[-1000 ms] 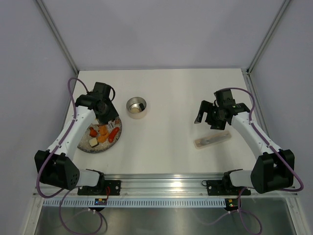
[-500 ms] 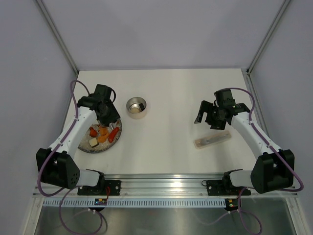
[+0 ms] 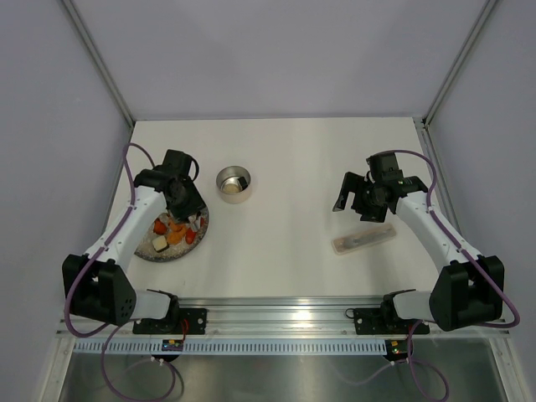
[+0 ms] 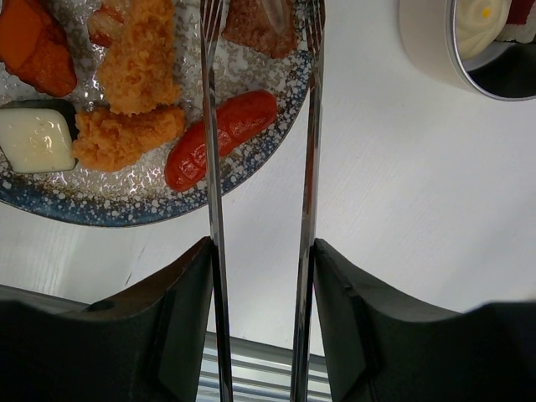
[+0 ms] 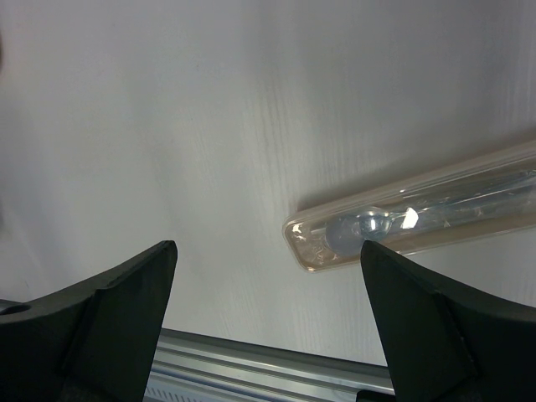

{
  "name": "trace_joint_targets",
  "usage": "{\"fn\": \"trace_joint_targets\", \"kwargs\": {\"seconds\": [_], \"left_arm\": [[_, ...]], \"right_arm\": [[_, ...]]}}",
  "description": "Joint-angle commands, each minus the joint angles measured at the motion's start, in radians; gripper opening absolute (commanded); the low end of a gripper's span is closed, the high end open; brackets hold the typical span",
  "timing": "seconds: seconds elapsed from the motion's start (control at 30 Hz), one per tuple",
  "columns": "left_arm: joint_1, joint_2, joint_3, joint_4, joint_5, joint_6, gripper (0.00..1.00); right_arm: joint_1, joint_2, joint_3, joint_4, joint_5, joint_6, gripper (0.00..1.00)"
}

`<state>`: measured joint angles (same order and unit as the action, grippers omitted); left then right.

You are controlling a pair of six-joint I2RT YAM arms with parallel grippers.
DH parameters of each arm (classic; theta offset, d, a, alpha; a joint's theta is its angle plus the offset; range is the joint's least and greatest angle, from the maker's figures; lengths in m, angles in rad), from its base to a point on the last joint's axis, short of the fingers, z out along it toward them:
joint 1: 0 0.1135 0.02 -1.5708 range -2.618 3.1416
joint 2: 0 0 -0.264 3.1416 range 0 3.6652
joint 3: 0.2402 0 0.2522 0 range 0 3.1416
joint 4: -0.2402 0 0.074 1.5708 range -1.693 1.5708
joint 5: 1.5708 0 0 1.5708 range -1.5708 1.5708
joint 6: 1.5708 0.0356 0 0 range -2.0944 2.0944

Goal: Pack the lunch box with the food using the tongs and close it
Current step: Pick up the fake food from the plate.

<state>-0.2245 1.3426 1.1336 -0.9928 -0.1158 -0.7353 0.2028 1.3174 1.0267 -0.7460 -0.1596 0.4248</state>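
Observation:
My left gripper [image 4: 261, 251] is shut on the tongs [image 4: 211, 167], one finger pressing each slim silver arm. The tongs reach out over the speckled plate [image 4: 100, 201], their left arm crossing the red sausage [image 4: 230, 134], and a brownish piece [image 4: 260, 25] lies between the arms near the top edge. Other food on the plate: orange fried chunks [image 4: 134, 75] and a white cube [image 4: 33, 138]. The steel lunch box [image 3: 234, 182] stands right of the plate, with a white-and-yellow egg [image 4: 481, 17] inside. My right gripper [image 3: 352, 199] hangs open, holding nothing.
A long translucent plastic case [image 3: 363, 239] lies on the table below the right gripper, its rounded end [image 5: 335, 239] showing between the open fingers. The metal rail [image 3: 276, 314] runs along the near edge. Frame posts stand at both back corners.
The left gripper with the tongs has shifted slightly nearer over the plate. The right arm has not moved.

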Motion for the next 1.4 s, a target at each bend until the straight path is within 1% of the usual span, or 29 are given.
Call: {"fn": "trace_joint_targets", "kwargs": {"seconds": [0.0, 0.27, 0.57, 0.73, 0.9, 1.13, 1.37], "left_arm": [[-0.003, -0.042, 0.003, 0.025, 0.021, -0.009, 0.51], [-0.003, -0.033, 0.023, -0.023, 0.007, 0.016, 0.52], [0.007, -0.01, -0.021, 0.028, 0.027, 0.017, 0.51], [0.007, -0.014, -0.017, 0.011, 0.041, 0.024, 0.51], [0.007, -0.029, -0.015, 0.002, 0.062, 0.022, 0.45], [0.008, -0.037, -0.008, -0.004, 0.048, 0.017, 0.36], [0.019, -0.054, 0.044, -0.055, -0.002, 0.028, 0.33]], "right_arm": [[-0.002, -0.007, 0.01, 0.011, -0.009, -0.014, 0.99], [-0.002, -0.01, 0.01, 0.008, -0.009, -0.011, 0.99], [-0.002, -0.024, 0.006, 0.005, -0.008, -0.008, 1.0], [-0.002, -0.027, 0.007, 0.004, -0.006, -0.009, 0.99], [0.0, -0.024, 0.009, 0.007, -0.011, -0.009, 1.0], [0.003, -0.014, 0.018, 0.005, -0.014, -0.009, 1.0], [0.007, -0.009, 0.018, 0.007, -0.008, -0.009, 1.0]]}}
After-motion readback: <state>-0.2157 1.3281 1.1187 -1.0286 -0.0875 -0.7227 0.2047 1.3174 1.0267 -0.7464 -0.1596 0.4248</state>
